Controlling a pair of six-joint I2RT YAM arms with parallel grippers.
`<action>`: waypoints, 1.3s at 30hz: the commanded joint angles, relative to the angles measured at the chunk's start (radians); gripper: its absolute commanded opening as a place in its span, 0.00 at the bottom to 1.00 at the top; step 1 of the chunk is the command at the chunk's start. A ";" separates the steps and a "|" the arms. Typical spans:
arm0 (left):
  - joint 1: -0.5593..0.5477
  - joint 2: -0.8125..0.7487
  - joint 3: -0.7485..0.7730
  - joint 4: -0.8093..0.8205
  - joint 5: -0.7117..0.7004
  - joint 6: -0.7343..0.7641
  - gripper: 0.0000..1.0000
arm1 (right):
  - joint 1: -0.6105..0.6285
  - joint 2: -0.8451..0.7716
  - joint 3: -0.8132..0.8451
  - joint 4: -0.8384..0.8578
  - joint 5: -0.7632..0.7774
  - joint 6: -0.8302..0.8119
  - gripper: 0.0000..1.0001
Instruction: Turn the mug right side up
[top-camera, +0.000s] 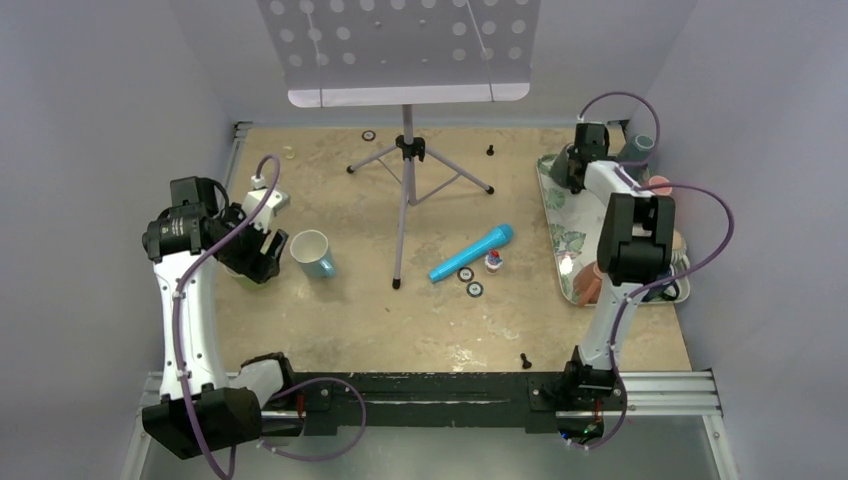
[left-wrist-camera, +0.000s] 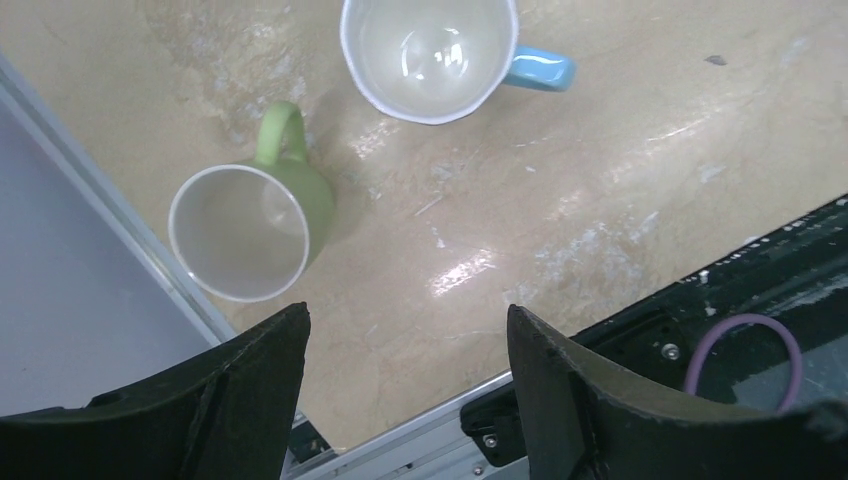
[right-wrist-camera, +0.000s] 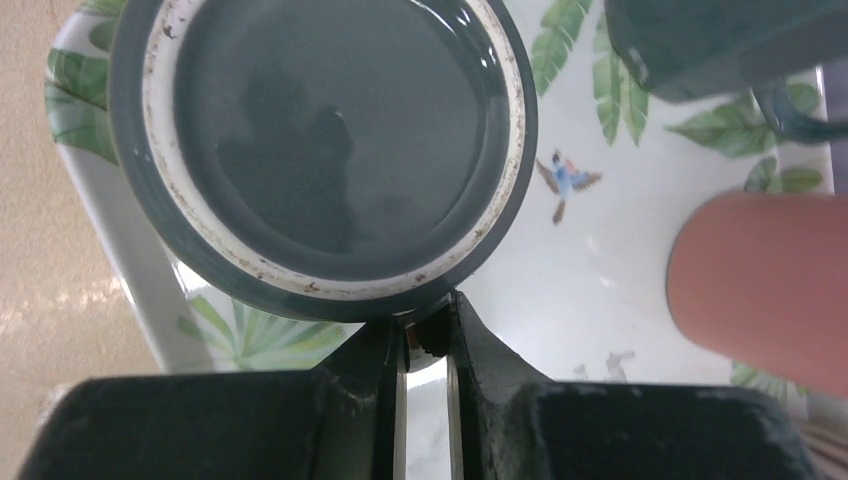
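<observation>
The upside-down mug (right-wrist-camera: 320, 150) is pinched at six o'clock by the right jaws, seemingly for flipping; the left jaws stand open.

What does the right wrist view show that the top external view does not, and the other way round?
Only the right wrist view shows the dark mug with its base facing up and a pale ring around it, a bird print on the tray, and the right gripper closed at the mug's side, seemingly on its handle. Only the top external view shows the music stand, the blue microphone and the white mug with a blue handle. Both show the leaf-patterned tray and the pink cup.
</observation>
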 joint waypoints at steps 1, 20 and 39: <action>-0.005 -0.035 0.101 -0.131 0.202 0.036 0.76 | 0.032 -0.232 -0.026 0.004 0.126 0.155 0.00; -0.005 -0.194 0.572 -0.120 0.972 -0.436 0.85 | 0.287 -1.236 -0.276 0.060 -0.097 0.359 0.00; -0.008 -0.248 0.512 0.499 1.076 -1.110 0.87 | 0.889 -1.125 -0.295 0.628 -0.529 0.585 0.00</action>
